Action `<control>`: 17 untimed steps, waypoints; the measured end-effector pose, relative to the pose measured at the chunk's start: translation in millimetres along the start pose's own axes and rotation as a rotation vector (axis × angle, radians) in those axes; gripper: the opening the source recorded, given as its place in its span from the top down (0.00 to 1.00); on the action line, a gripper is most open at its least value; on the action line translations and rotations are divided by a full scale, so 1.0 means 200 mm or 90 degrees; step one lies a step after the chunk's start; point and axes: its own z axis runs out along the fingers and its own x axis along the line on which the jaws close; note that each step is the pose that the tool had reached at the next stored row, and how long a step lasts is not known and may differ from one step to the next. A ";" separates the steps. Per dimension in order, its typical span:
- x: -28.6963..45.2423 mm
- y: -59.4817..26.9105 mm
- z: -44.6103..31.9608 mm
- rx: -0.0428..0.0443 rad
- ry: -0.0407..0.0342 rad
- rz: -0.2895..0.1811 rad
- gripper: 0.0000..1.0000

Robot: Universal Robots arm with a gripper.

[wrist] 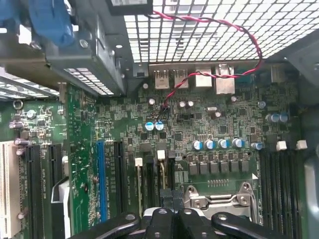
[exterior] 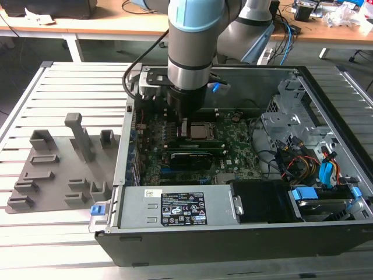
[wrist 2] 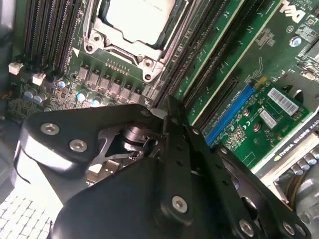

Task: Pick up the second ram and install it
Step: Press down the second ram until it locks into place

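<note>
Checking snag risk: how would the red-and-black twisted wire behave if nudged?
Probably floppy: the twisted wire drapes in a loose curve across the grille. Likely light, being thin. It may tug rather than slide, since one end meets the motherboard.

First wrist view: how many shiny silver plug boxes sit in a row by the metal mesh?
4 silver ports, side by side along the motherboard's edge where it meets the mesh wall: one, the next, another, the last. More may be hidden beyond the row's ends.

Above the open computer case (exterior: 326, 233), the arm (exterior: 195, 35) is silver-grey with a pale blue band, black cable trailing, and a black, screw-studded gripper (wrist 2: 164, 169).
</note>
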 end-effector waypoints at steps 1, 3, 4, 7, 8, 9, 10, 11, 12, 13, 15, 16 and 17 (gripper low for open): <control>0.000 0.000 0.013 0.0000 -0.0002 0.000 0.89; 0.001 0.000 0.015 0.0000 -0.0005 0.000 0.89; 0.000 -0.001 0.010 0.0004 -0.0014 0.000 0.89; -0.005 -0.088 -0.012 -0.0086 -0.0010 0.000 0.89; -0.009 -0.144 -0.014 -0.0156 -0.0007 0.001 0.89; -0.010 -0.169 -0.015 -0.0188 -0.0005 0.001 0.89; -0.012 -0.204 -0.016 -0.0219 -0.0003 0.001 0.89; -0.013 -0.212 -0.045 -0.0226 -0.0001 0.001 0.89; -0.015 -0.210 -0.100 -0.0226 0.0000 0.001 0.89; -0.017 -0.209 -0.138 -0.0226 0.0000 0.001 0.89; -0.020 -0.206 -0.222 -0.0226 0.0004 0.001 0.89; -0.022 -0.205 -0.249 -0.0225 0.0003 0.001 0.89; -0.022 -0.205 -0.258 -0.0226 0.0003 0.001 0.89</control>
